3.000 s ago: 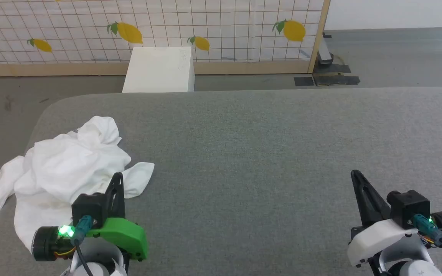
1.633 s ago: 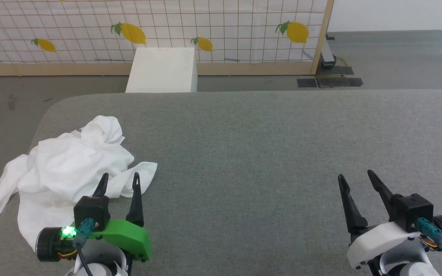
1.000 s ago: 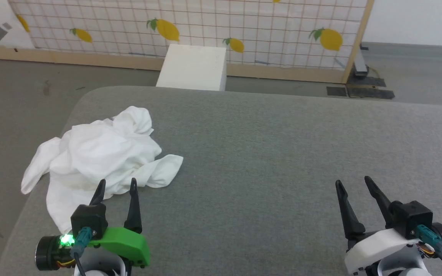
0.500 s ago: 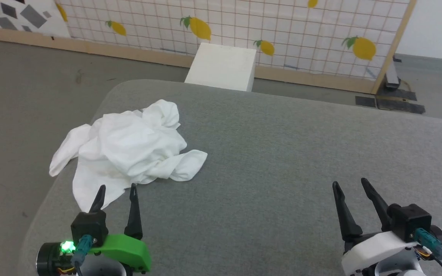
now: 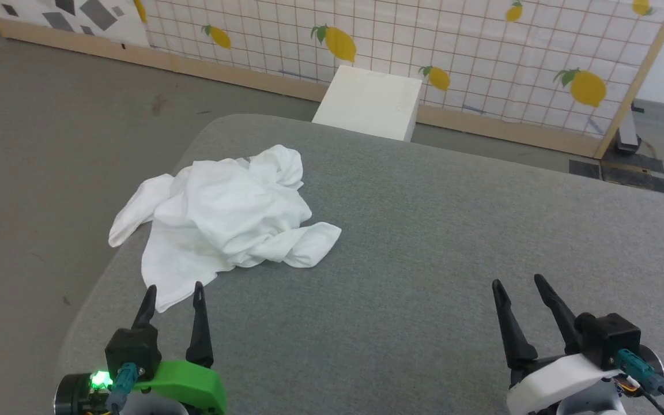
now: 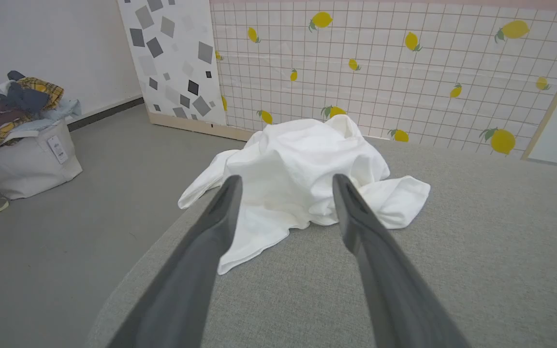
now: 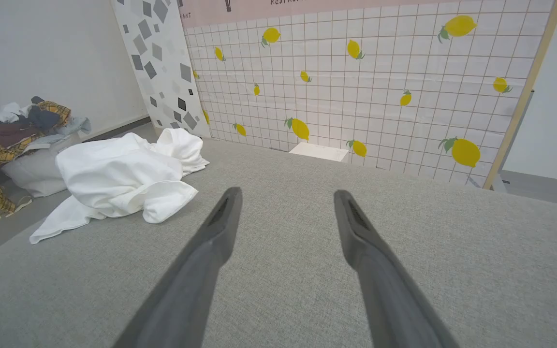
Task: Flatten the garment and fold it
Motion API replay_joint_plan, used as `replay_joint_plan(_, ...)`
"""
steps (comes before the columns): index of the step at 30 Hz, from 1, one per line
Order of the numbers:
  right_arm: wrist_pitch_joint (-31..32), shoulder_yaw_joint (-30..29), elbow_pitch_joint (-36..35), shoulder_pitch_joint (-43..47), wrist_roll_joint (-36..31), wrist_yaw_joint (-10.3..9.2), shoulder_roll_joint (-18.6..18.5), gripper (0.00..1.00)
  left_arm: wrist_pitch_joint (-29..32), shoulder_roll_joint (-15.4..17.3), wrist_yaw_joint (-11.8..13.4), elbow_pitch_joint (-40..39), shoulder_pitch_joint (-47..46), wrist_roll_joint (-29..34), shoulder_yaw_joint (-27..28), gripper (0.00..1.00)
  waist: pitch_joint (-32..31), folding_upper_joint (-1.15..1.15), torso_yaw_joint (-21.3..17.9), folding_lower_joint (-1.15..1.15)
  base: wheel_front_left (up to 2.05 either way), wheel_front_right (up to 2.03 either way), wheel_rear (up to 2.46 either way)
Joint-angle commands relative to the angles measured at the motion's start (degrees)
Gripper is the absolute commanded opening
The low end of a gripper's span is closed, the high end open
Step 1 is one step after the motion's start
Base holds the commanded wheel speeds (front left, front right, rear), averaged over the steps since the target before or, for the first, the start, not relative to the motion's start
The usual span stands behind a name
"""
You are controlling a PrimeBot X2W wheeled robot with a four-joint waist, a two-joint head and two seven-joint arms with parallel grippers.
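The garment (image 5: 228,216) is a white shirt lying crumpled in a heap at the left end of the grey padded table (image 5: 436,242), one part hanging over the left edge. My left gripper (image 5: 172,287) stands open just short of the heap's near hem, empty. In the left wrist view the garment (image 6: 302,169) lies straight ahead between the open fingers of the left gripper (image 6: 285,179). My right gripper (image 5: 515,281) is open and empty over bare table at the lower right. The right wrist view shows the garment (image 7: 119,179) far to the left of the right gripper (image 7: 285,191).
A rigid white box (image 5: 369,104) stands on the floor behind the table, against a lemon-patterned grid screen (image 5: 482,52). A bag piled with clothes (image 6: 17,140) sits on the floor to the left. The table's rounded left corner is at the far side, beyond the garment.
The head camera has turned left, so the whole scene shifted right. Both grippers have opened and moved; the garment has not changed shape.
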Motion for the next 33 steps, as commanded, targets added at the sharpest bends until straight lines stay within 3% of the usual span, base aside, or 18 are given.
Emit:
replay_joint_plan(1,-0.7,0.3,0.4,0.8,0.9,-0.05,0.1,1.00,-0.6,-0.1,0.5,0.0,1.0,-0.7,-0.1,1.00,-0.2,0.00,0.7,0.00,0.00,0.00,0.00)
replay_joint_plan(33,-4.5,1.2,2.9,1.0,4.1,-0.07,0.1,1.00,-4.4,0.0,3.0,0.2,3.2,-2.4,-0.3,1.00,-0.2,0.00,7.9,0.00,0.00,0.00,0.00)
